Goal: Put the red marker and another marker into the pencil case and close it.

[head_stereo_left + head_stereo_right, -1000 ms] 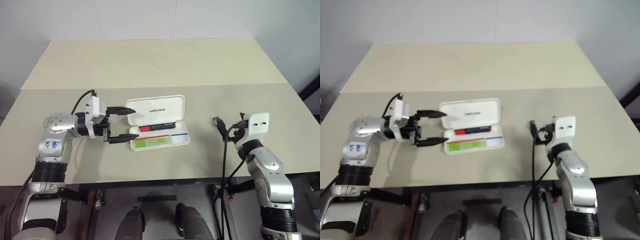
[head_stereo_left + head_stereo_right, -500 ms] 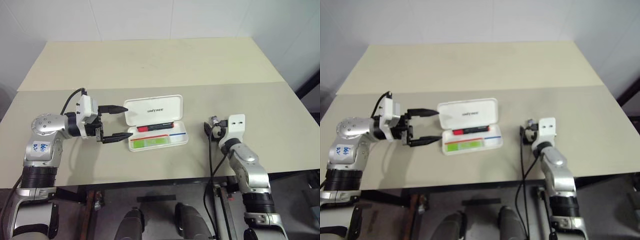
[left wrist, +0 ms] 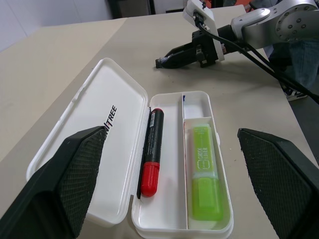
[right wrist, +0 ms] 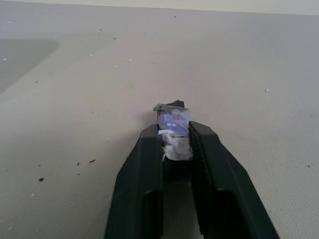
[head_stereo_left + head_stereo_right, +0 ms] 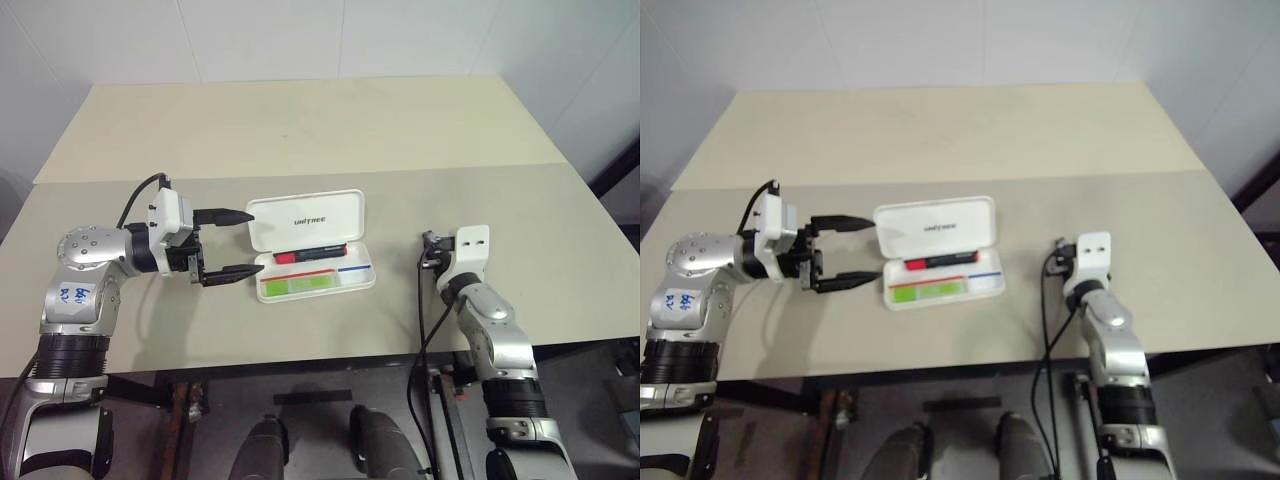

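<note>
Stage of the task. We see the pencil case (image 5: 312,245) lying open at the centre of the frame on the surface (image 5: 330,130), its lid folded back toward the top. The red marker (image 3: 151,150) and the green marker (image 3: 205,170) both rest inside, in adjoining compartments, but we judge the loading unfinished; closing the lid must wait. The left hand (image 5: 232,244), released with fingers spread wide, hovers just left of the case. The right hand (image 4: 173,144), at centre right, well apart, is clenched on a small taped scrap, not a marker.
</note>
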